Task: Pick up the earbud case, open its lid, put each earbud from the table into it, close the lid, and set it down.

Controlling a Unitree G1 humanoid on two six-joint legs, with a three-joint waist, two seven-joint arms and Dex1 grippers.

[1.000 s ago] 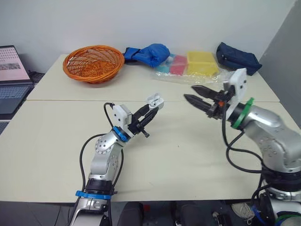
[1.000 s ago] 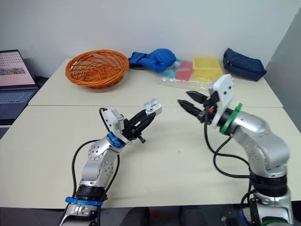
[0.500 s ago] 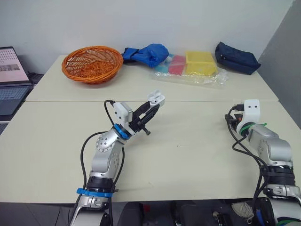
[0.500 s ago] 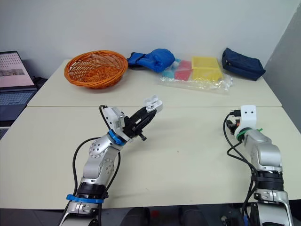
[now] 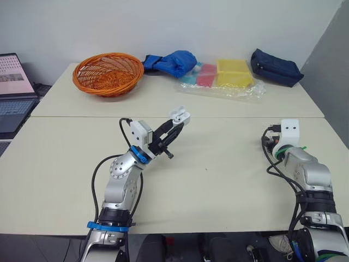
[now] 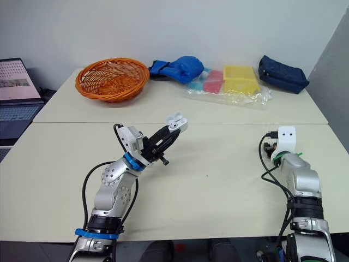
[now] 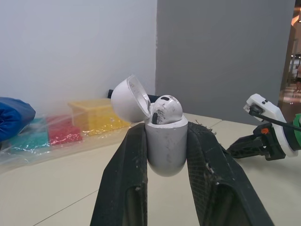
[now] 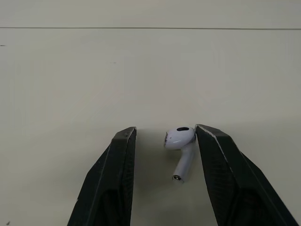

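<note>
My left gripper (image 5: 175, 124) is held up over the middle of the near table, shut on the white earbud case (image 7: 164, 149). The case's lid (image 7: 128, 96) is tipped open and one earbud (image 7: 167, 109) sits in it. My right gripper (image 8: 166, 133) points down at the table near the right edge, open. A second white earbud (image 8: 181, 141) lies on the table between its fingers, close against one finger (image 8: 221, 165). In the eye views the right arm's white wrist camera (image 5: 289, 131) hides those fingers.
On the far table stand an orange wicker basket (image 5: 108, 72), a blue cloth bundle (image 5: 172, 61), a clear bag of yellow, red and teal boxes (image 5: 226, 76) and a dark blue pouch (image 5: 275, 66). A laptop (image 5: 12, 90) sits at the far left.
My right gripper has swung away from beside the case, out to the right and down onto the table around the earbud. The left gripper with the case has barely moved.
</note>
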